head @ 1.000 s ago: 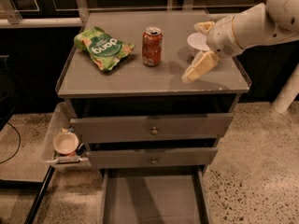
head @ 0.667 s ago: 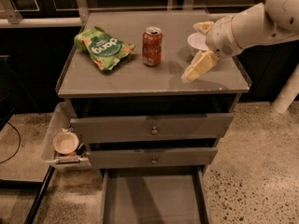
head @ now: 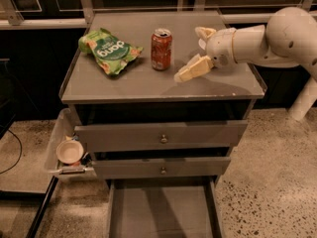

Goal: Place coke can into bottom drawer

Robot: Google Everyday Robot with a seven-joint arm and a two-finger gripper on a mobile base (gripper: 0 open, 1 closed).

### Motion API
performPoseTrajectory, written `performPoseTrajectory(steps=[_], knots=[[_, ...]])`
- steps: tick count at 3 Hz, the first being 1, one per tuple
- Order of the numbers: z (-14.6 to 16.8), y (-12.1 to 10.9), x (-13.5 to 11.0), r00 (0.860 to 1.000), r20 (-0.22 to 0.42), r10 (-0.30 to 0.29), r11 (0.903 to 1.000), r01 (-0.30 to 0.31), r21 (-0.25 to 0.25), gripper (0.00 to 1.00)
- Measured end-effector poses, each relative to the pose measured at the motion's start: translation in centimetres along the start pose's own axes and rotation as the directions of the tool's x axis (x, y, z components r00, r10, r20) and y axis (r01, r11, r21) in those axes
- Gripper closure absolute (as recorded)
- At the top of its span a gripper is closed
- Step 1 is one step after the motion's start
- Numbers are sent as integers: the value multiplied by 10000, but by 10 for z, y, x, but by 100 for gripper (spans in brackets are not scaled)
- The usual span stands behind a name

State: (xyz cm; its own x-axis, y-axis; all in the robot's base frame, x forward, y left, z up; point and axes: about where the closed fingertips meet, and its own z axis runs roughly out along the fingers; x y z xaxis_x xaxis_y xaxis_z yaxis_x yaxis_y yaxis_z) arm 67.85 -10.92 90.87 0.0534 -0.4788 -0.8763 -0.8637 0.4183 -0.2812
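Note:
The coke can [head: 161, 49] stands upright on the grey cabinet top [head: 124, 86], near the middle toward the back. My gripper [head: 196, 51] hovers just right of the can at about its height, open and empty, with one cream finger [head: 190, 69] low near the top and the other [head: 204, 32] behind. A small gap separates it from the can. The bottom drawer [head: 161, 212] is pulled out at the foot of the cabinet, and its flat floor is bare.
A green snack bag [head: 109, 51] lies left of the can. Two upper drawer fronts with brass knobs [head: 163, 139] are partly out. A white bowl [head: 69, 151] sits in a side tray at the cabinet's left. My white arm [head: 277, 36] reaches in from the right.
My gripper has moved a little to the left, closer to the can. The can, the bag and the drawers have not moved.

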Motion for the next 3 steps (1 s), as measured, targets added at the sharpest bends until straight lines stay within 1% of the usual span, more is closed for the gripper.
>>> performPoseTrajectory(steps=[1,2,3], knots=[[30,-17,-3,9814,1739,813,9966,-785,-233,0],[52,-36,-4,9545,2653,1361,9907,-1303,-392,0],[71,-50,-7,9474,2855,1447,9894,-1358,-508,0]])
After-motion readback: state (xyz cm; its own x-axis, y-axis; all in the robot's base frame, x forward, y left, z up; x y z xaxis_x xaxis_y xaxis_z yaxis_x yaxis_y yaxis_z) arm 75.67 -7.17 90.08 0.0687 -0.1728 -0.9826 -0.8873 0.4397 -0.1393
